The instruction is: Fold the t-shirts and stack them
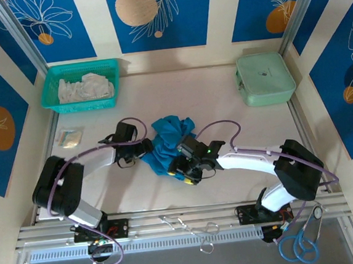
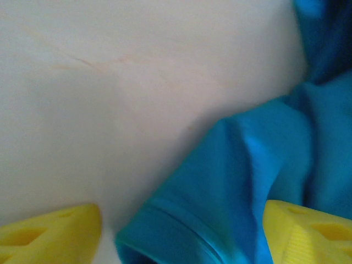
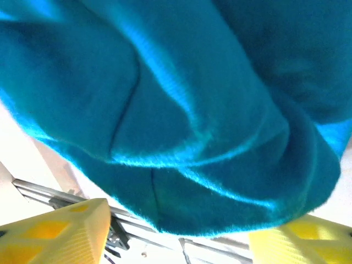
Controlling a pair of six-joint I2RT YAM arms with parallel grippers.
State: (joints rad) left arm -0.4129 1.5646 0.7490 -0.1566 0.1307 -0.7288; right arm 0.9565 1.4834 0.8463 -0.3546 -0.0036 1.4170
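- Yellow ribbed fingers [image 2: 52, 234] of the left gripper [image 2: 181, 212] are standing spread and released, straddling the stitched hem of the t-shirt [image 2: 231, 181] on the smooth pale table [image 2: 110, 82].
- Right gripper [image 3: 179, 220] is standing unclenched too, pinching nothing, with soft folds bulging just beyond its tips.
- Thin teal fabric is lying crumpled mid-table, toward the near edge, between both grippers, its long axis running near-left to far-right.
- Both arms are sitting equally near; the left one is facing the hem.
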